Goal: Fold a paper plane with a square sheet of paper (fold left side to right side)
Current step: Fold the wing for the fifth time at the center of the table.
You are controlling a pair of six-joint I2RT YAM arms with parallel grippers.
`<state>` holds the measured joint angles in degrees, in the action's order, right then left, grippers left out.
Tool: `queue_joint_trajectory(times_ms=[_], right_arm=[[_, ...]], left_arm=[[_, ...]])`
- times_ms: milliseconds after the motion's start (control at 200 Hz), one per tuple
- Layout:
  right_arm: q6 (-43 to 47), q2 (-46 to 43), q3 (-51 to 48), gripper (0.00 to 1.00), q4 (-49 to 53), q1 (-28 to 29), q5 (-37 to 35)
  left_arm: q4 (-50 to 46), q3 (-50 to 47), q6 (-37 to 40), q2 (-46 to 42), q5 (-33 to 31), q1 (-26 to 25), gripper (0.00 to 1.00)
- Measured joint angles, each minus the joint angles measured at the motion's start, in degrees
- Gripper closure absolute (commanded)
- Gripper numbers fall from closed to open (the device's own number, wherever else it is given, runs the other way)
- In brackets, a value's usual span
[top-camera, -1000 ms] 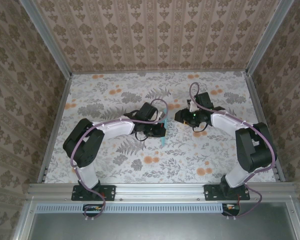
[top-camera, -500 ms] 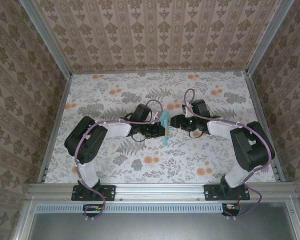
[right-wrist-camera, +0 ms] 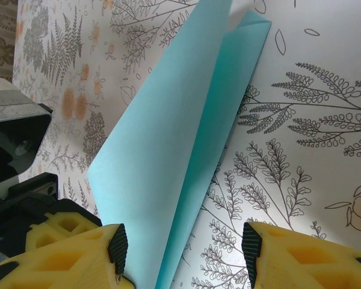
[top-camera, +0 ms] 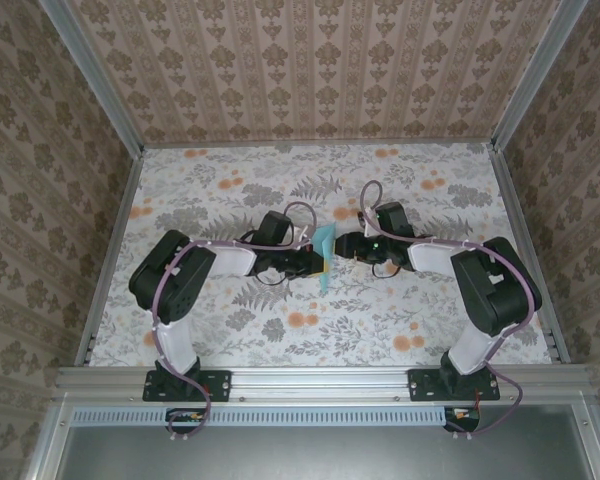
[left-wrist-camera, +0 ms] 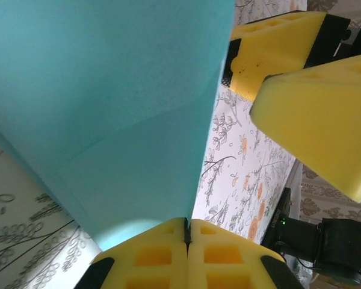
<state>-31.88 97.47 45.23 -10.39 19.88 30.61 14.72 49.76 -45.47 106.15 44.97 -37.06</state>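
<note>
Closing in now: the right arm (top-camera: 485, 285) has swung its wrist leftward over the last second, and the gap between the two wrists has all but gone. The light-blue sheet of paper (top-camera: 324, 252), a thin sliver a moment ago, now shows a broad raised flap.

At the bottom of the overhead frame, both bases sit on the metal rail (top-camera: 320, 380). Moving up, the left arm (top-camera: 175, 285) bends in from the lower left and the right arm from the lower right. Their wrists nearly meet at frame centre above the floral tabletop (top-camera: 210, 190), with the sheet standing between them.

Left jaws: clamped tight. Their yellow pads (left-wrist-camera: 150, 256) press together at the bottom of the left wrist view, the sheet's edge is caught at the seam, and the paper fans up across the upper left.

Right jaws: about half open, gripping nothing. In the right wrist view one yellow finger (right-wrist-camera: 72, 253) sits lower left and the other lower right. The folded sheet runs down between them, its two layers spreading in a shallow V toward the top centre. Whether the lower-left finger touches the paper, I cannot tell.

Beyond it all, the wallpapered back wall (top-camera: 320, 70) fills the top of the overhead frame.
</note>
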Motion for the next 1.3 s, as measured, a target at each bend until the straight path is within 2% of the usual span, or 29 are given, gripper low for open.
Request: queue_joint_trajectory(times_ms=[360, 805, 1090, 1300], right_arm=[[-2.0, 2.4, 0.0, 0.44, -0.7, 2.5, -0.5], [-8.0, 7.8, 4.1, 0.48, -5.4, 3.9, -2.2], [-9.1, 10.6, 8.0, 0.57, -3.9, 5.2, -3.8], [-9.1, 10.7, 8.6, 0.6, -1.3, 5.6, -5.6]], left_arm=[[3.4, -2.4, 0.0, 1.4, 3.3, 2.2, 1.0], [4.1, -2.5, 0.0, 1.4, 4.1, 3.4, 1.0], [4.0, -2.5, 0.0, 1.4, 4.1, 3.4, 1.0], [4.0, -2.5, 0.0, 1.4, 4.1, 3.4, 0.89]])
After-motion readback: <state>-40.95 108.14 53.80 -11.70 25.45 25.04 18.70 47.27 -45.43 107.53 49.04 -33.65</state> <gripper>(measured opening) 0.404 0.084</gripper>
